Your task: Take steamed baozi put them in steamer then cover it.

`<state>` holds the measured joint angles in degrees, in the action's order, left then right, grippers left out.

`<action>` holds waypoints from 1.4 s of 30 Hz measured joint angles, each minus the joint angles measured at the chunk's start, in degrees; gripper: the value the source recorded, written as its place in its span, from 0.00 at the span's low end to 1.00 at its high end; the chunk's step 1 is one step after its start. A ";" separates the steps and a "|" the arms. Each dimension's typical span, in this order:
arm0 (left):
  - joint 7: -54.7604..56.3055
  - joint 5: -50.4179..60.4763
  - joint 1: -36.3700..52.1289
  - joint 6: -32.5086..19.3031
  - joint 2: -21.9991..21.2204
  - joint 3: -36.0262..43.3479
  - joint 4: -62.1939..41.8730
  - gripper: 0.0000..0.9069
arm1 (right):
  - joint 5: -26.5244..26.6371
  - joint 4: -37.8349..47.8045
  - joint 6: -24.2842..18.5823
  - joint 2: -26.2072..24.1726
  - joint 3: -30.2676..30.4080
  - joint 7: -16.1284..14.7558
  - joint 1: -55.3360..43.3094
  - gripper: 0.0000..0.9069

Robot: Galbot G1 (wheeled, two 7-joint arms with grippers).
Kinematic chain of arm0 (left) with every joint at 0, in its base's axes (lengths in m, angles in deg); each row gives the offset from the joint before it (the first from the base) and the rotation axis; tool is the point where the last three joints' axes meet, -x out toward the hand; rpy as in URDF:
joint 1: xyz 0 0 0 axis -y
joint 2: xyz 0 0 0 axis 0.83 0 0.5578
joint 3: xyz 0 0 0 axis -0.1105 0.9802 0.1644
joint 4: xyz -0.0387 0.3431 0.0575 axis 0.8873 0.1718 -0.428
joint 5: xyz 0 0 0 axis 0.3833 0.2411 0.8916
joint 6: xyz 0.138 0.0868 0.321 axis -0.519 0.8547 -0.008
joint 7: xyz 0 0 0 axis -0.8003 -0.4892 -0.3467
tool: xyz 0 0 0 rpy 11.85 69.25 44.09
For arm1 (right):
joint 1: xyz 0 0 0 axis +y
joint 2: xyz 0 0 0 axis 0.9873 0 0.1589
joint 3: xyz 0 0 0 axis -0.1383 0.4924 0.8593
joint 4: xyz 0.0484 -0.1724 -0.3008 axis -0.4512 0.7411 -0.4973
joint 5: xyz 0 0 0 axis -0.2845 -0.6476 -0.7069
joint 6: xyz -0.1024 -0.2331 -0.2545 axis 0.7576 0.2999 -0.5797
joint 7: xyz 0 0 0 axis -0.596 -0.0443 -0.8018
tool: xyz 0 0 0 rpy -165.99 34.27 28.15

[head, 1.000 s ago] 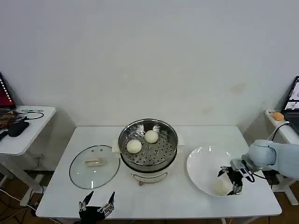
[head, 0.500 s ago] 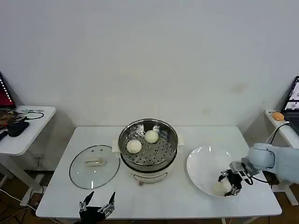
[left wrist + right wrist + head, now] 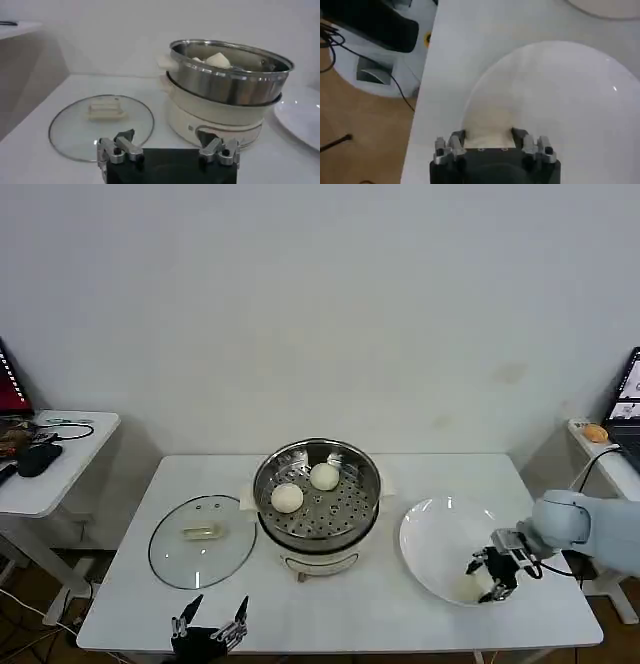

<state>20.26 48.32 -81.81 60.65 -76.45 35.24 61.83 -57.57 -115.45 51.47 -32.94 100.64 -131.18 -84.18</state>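
Note:
The steamer (image 3: 317,494) stands mid-table with two steamed baozi (image 3: 287,497) (image 3: 324,476) in its basket. The glass cover (image 3: 202,539) lies flat on the table to its left. On the white plate (image 3: 440,529) at the right rests another baozi (image 3: 487,125), and my right gripper (image 3: 490,572) is down over it, shut on it, fingers (image 3: 457,141) pressing both its sides. My left gripper (image 3: 208,631) hangs open at the table's front edge, with the cover (image 3: 100,125) and steamer (image 3: 227,75) ahead of it.
A side table (image 3: 45,469) with cables and a dark object stands at the far left. Another table with a laptop (image 3: 625,399) is at the far right. The plate lies close to the table's front right edge.
My right gripper has sunk a little lower onto the plate and its fingers have drawn in on the baozi. The left arm has not moved.

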 measured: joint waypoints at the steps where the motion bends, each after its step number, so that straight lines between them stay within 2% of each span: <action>1: 0.02 0.00 0.03 0.00 0.00 0.00 0.00 1.00 | 0.14 -0.29 -0.15 0.00 0.58 -0.13 -0.85 0.69; 9: 0.03 -0.01 0.12 -0.02 0.23 0.27 0.28 1.00 | 0.59 -1.58 -1.80 0.65 3.73 -1.14 -7.90 0.69; 17: 0.04 -0.02 -0.02 -0.03 0.34 0.35 0.54 1.00 | 0.13 -1.37 -5.50 2.09 3.76 -1.65 -14.67 0.70; 28: 0.13 0.26 -0.31 -0.03 0.36 0.96 0.91 1.00 | -0.23 0.62 -13.11 6.50 -0.76 -0.95 -18.75 0.70; 42: 0.08 0.53 -1.28 -0.17 0.11 0.93 1.29 1.00 | -0.30 2.02 -21.41 14.73 -8.36 0.06 -17.81 0.70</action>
<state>20.34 48.85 -83.09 60.48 -76.34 36.17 63.12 -57.87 -113.43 30.06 -18.21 92.28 -131.12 -101.99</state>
